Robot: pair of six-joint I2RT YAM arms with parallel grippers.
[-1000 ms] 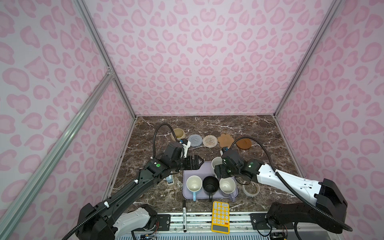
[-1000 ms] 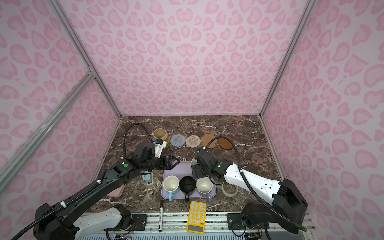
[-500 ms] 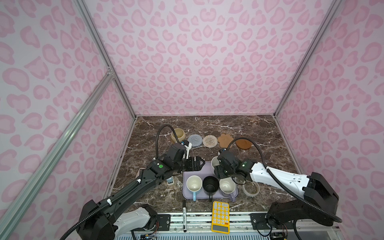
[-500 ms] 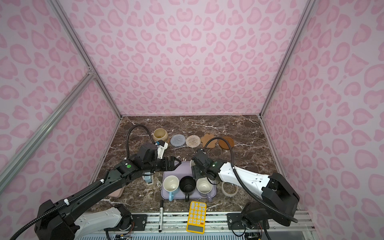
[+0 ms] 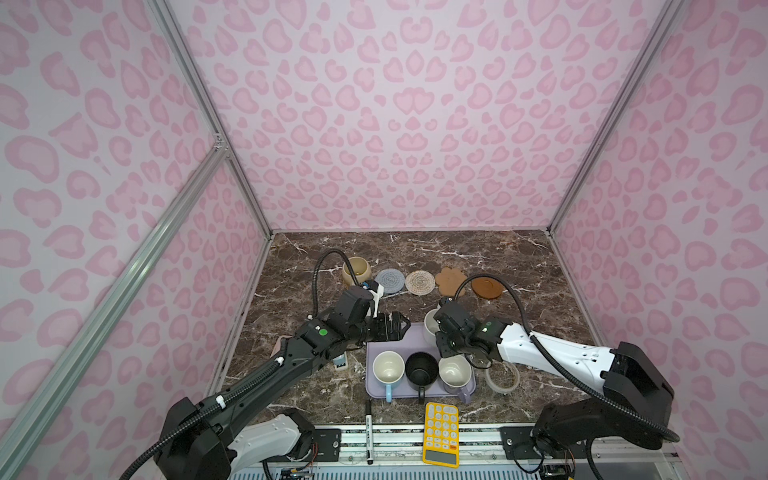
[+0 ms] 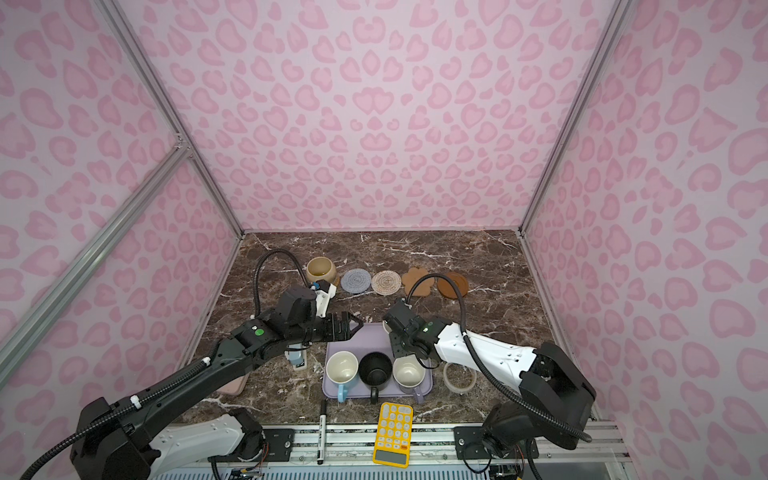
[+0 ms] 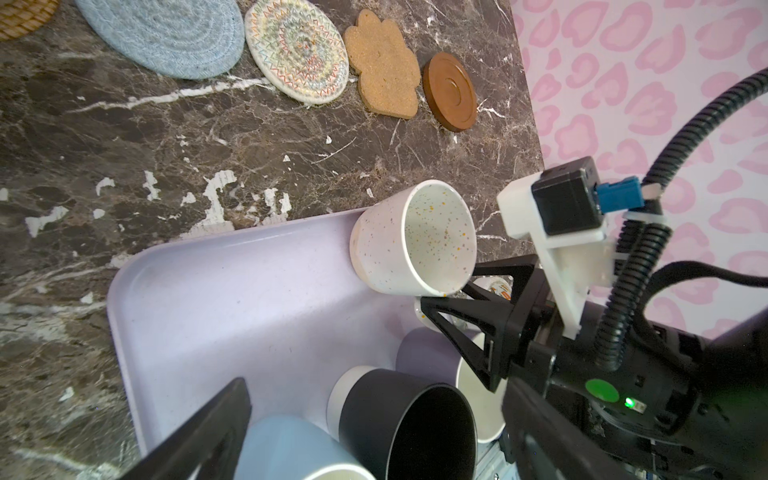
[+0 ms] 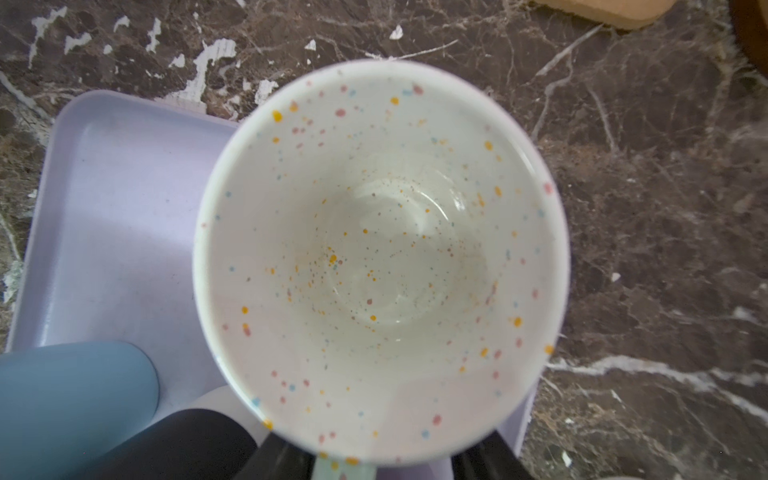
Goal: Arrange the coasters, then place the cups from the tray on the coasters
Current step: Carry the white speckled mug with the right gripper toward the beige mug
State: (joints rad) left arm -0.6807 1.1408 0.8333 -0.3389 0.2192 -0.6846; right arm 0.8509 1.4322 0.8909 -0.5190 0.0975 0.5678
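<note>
Cup pick: right pincer (image 7: 451, 289) straddles handle of speckled mug (image 7: 399, 237) on tray (image 7: 208, 291), clamp unconfirmed; left pincer (image 5: 395, 328) wide open, empty; next needs vertical lift to clear tray

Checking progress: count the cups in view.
5. The beige-yellow cup stands at the left end of the coaster row; the white speckled cup is at the far right corner of the tray; the light blue cup, black cup and lavender cup line its near edge. None seems hidden.
</note>
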